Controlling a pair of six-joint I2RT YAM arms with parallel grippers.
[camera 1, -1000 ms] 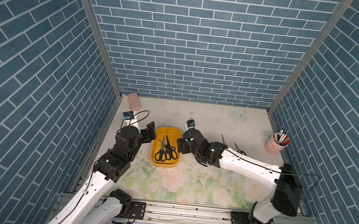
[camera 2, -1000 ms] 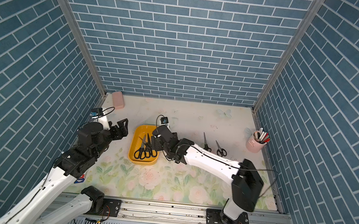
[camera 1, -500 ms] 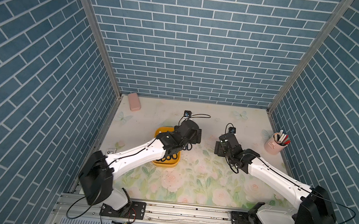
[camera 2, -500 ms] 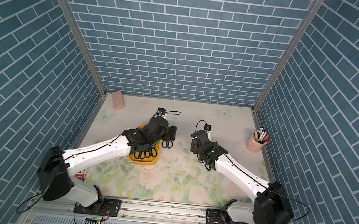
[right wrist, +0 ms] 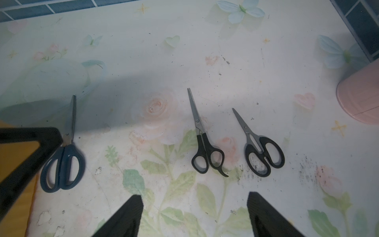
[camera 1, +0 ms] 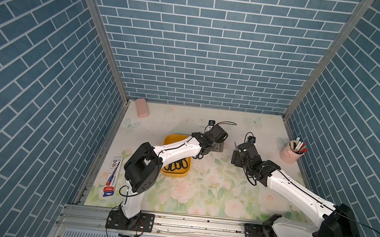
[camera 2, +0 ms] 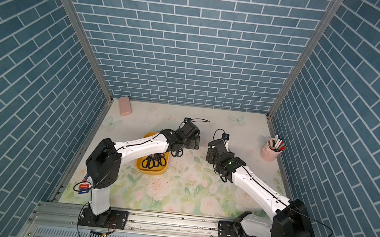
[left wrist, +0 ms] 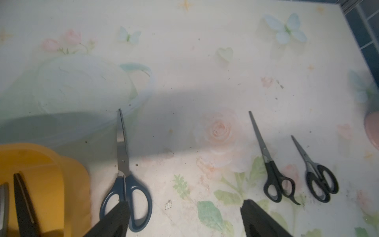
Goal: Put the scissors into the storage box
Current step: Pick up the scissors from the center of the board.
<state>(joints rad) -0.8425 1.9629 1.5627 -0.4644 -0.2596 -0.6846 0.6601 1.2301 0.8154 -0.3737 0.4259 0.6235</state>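
Three scissors (right wrist: 202,143) outside storage box (left wrist: 71,174)

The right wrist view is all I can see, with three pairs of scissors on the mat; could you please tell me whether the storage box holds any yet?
Observer: Yes. In both top views the storage box holds a bunch of black-handled scissors, about three pairs by their loops.
Operator: Thank you. Is the left gripper open?
Observer: Its wrist view shows the left gripper open and holding nothing, close by the blue-handled scissors.
Operator: And what is in the pink cup, please?
Observer: Pens and markers stand upright in the pink cup.
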